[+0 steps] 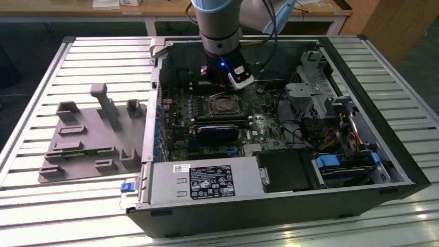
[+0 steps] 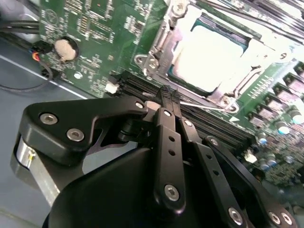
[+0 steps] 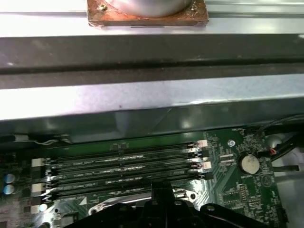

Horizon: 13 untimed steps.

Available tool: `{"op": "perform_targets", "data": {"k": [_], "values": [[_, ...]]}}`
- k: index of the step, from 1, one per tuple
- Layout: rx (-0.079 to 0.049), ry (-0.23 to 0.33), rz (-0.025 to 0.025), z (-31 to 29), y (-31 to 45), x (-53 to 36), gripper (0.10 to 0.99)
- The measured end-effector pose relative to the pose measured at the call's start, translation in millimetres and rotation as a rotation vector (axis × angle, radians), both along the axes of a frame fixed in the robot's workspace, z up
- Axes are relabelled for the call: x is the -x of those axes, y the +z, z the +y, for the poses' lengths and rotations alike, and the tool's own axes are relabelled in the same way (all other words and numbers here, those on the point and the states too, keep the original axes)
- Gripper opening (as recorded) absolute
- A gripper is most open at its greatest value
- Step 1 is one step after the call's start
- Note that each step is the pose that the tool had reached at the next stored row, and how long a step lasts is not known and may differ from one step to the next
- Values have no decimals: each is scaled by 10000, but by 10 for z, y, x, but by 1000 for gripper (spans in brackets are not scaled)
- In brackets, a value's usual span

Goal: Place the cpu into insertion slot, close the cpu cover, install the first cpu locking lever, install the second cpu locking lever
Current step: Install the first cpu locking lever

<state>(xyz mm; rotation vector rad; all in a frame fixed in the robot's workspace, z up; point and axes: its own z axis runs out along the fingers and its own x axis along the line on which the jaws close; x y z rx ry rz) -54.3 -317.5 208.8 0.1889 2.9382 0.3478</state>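
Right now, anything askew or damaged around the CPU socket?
Nothing stands out. The cpu lies flat under the closed cpu cover; the gripper sits at the socket's edge by a thin lever.

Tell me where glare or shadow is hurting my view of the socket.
Second wrist view: glare whitens the chip, though the cover around it is readable. First wrist view: a bright reflection runs along the case wall; the memory slots sit in shade. Exterior view: the table slats gleam, the circuit board is dim.

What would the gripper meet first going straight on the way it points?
Probably the thin locking lever lying at the tips of the gripper, beside the cpu cover; memory slots lie just beyond. Depth is unclear.
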Motion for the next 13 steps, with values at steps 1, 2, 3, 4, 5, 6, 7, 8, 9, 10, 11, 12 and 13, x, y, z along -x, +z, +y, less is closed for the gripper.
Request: {"op": "perform_targets", "data": {"k": [1, 2, 3, 4, 5, 6, 7, 8, 9, 10, 11, 12, 13], "values": [[-1, 0, -77, 0, -5, 0, 102], [-1, 0, -99, 1, -6, 0, 102], [-1, 1, -99, 1, -6, 0, 102], [0, 1, -99, 1, -6, 0, 102], [0, 1, -99, 0, -6, 0, 102], [-1, 0, -100, 0, -7, 0, 102], [0, -1, -100, 0, -7, 0, 102], [0, -20, -100, 0, -8, 3, 102], [0, -54, -101, 2, -9, 6, 102], [-1, -93, -102, 6, -11, 9, 102], [0, -134, -101, 12, -13, 12, 102], [1, -180, -101, 19, -15, 15, 102], [1, -223, -101, 25, -17, 18, 102]]}}
